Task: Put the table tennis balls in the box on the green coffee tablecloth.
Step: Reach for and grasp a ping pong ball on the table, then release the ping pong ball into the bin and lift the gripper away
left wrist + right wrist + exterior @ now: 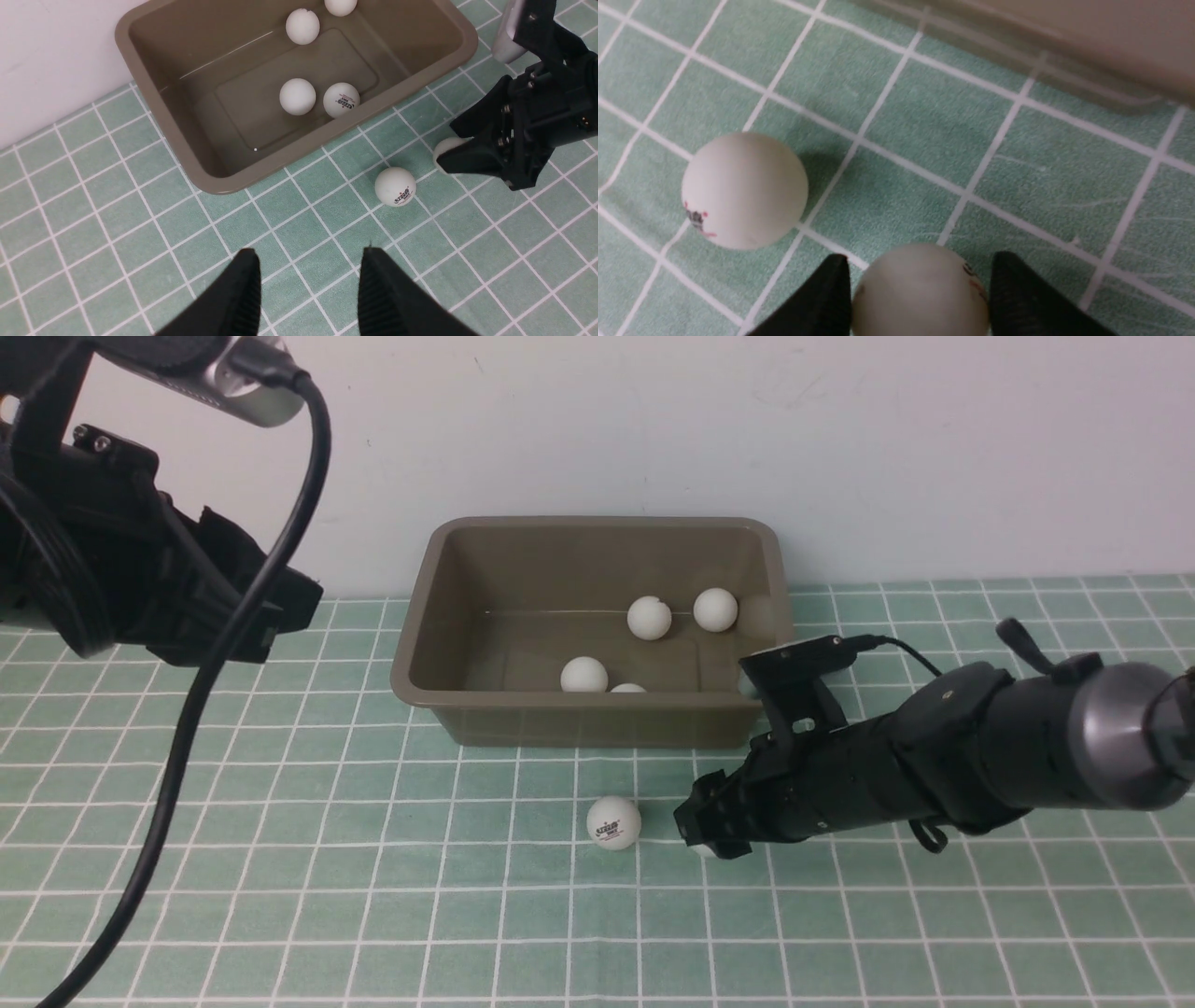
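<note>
Balls (649,618) number six: four lie inside the box (560,726), and two sit on the cloth (373,896) in front of its near wall. Of those two, the caught ball (920,294) rests on the cloth between the fingers of the right gripper (700,823), which lies low and points toward the robot's left. One finger is on the robot's left of it and the other on the robot's right, both tight against it or nearly so; I cannot tell whether they are actually pinching. Being round, it offers no long axis to line up with. The loose ball (613,821) sits just beyond the fingertips on the robot's left, apart from both the fingers and the caught ball. From the caught ball the box lies farther from the robot and a little to the left, its near wall close by, so the carry should be short: up over the rim. The left gripper (308,254) hangs high with fingers moderately apart and empty, well away from both, so the right arm is nearer.
</note>
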Robot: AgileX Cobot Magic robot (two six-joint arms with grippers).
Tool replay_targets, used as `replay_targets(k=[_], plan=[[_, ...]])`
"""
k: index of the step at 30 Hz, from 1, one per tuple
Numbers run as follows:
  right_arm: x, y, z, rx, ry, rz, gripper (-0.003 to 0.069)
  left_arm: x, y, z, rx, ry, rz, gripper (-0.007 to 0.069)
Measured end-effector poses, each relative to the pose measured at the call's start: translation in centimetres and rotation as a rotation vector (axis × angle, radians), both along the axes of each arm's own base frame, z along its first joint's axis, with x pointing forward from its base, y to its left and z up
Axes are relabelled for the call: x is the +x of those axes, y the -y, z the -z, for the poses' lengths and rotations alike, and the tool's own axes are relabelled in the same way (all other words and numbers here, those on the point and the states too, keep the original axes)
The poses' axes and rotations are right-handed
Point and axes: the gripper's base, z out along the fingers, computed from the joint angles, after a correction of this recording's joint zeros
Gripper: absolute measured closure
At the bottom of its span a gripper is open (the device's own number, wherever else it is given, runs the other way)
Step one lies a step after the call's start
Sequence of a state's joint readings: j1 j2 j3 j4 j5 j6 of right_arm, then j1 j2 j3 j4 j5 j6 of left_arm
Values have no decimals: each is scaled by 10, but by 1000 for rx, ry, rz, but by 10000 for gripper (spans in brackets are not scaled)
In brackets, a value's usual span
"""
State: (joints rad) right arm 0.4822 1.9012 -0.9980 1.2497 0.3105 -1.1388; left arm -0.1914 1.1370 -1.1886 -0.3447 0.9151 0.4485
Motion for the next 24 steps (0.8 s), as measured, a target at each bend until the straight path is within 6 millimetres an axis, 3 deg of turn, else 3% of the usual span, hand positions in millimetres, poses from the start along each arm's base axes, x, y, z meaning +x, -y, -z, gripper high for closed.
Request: replay_targets(k=[3,17,20,24], plan=[[1,0,0,0,3,8,326,0,0,0,1,0,1,356],[-2,-2,-1,0,4,-42,320,0,0,0,1,0,1,356],[-3,-1,-12,10,35,-52,320,0,0,0,1,0,1,356],[-10,-1,-50,72,105,-83,320,0,0,0,1,0,1,356]])
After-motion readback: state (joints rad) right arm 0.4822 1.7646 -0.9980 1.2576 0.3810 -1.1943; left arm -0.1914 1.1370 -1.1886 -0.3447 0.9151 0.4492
